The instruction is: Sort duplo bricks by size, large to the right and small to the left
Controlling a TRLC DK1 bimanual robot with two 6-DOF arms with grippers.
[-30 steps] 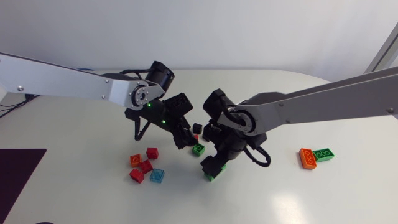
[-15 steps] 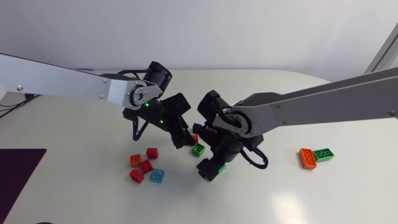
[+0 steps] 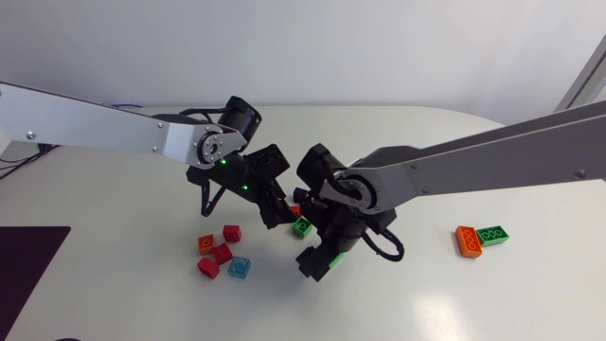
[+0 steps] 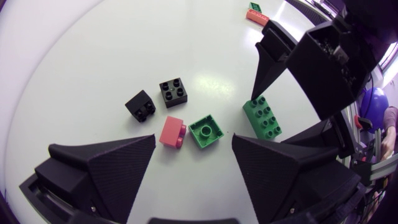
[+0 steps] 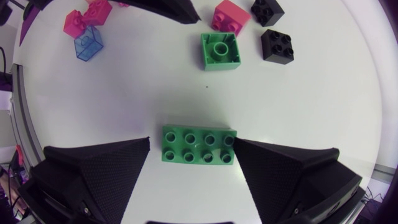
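— Right wrist view first: how far along is the sorting?

— Roughly halfway, I'd judge. Nearest, a long green brick lies unsorted on the desk. Ahead of it, a small green brick, a pink brick and two black bricks also wait in the middle. Farther out, red and blue small bricks are clustered on the left. An orange brick and a large green brick lie side by side on the right (both the correct side).

— And the end effectors?

— The right end effector is spread wide, straddling the long green brick. Whether either finger touches it I cannot tell, but there is no grip yet. The left end effector gapes empty, with the pink and small green bricks between its fingers.
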